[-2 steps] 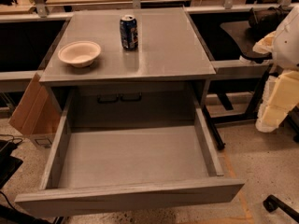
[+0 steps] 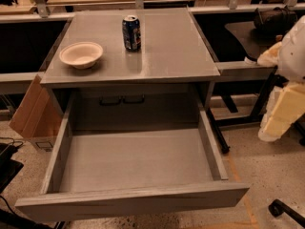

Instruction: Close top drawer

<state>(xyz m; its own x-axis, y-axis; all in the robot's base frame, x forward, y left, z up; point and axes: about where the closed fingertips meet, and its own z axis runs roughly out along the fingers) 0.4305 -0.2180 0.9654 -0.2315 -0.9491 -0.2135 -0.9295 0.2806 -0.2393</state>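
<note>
The top drawer (image 2: pixel 136 163) of the grey cabinet is pulled far out toward me. It is a wide, empty grey tray with a plain flat front (image 2: pixel 133 202) along the bottom of the view. My arm's white shell (image 2: pixel 293 46) is at the right edge, beside the cabinet. The cream-coloured gripper (image 2: pixel 281 113) hangs below it, off to the right of the drawer's right side wall and apart from it. It holds nothing that I can see.
On the cabinet top (image 2: pixel 167 56) stand a white bowl (image 2: pixel 81 54) and a blue soda can (image 2: pixel 131 32). A cardboard box (image 2: pixel 31 116) leans at the cabinet's left. Dark desks flank it on both sides. A black caster (image 2: pixel 279 209) sits on the floor at lower right.
</note>
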